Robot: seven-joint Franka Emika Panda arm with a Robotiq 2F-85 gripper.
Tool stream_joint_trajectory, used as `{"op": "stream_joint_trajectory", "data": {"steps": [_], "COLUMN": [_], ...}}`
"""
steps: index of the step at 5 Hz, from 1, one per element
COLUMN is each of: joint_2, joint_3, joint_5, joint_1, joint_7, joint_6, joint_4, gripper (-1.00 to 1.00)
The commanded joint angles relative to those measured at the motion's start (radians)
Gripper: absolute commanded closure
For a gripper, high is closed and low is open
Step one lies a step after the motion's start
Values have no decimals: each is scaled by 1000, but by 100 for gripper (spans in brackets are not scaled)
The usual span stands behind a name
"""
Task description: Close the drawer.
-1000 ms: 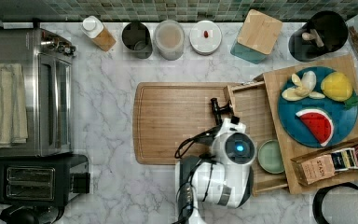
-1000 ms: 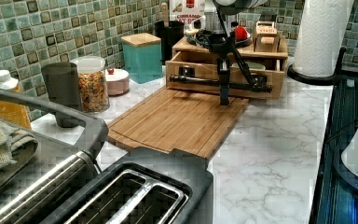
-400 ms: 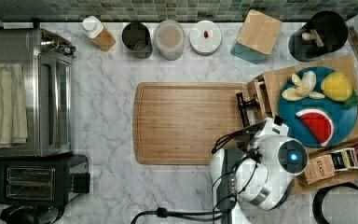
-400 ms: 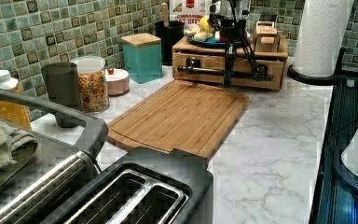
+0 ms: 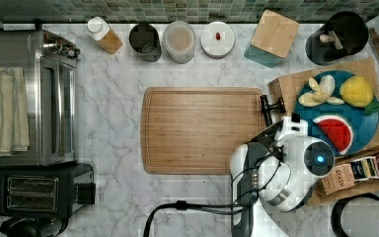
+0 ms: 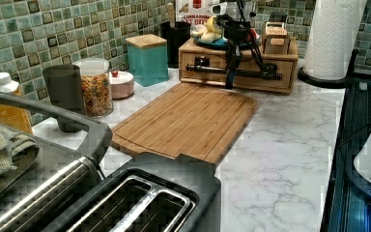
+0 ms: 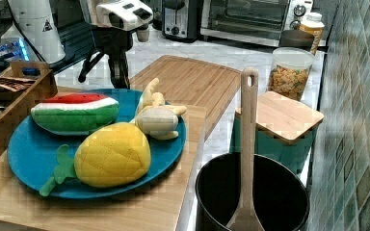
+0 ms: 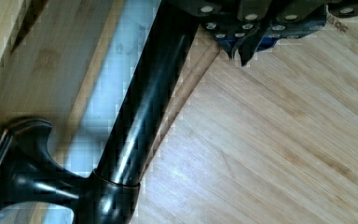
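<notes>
One relation matters: in the top view the board (image 5: pixel 202 131) lies left, then the drawer (image 6: pixel 236 72) handle (image 5: pixel 266 111), its long axis running near-to-far, with the box (image 5: pixel 284 89) on the right. The end effector (image 6: pixel 230 79) stands at the handle on its board side, fingers apparently together against the bar rather than around it, though I cannot tell for sure. The drawer front looks nearly flush in the left view, so any remaining push goes rightward on the counter (image 5: pixel 113 113).
</notes>
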Motion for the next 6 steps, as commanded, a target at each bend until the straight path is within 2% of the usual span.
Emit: {"op": "stream_joint_trajectory", "data": {"steps": [1, 6], "joint_2": [-110, -111], "joint_3": [-81, -76], "joint_5": [-250, -251], "joint_1": [-80, -84], "joint_7": [335, 336], "joint_6": [144, 144], "joint_4": [121, 121], "gripper": [100, 100]}}
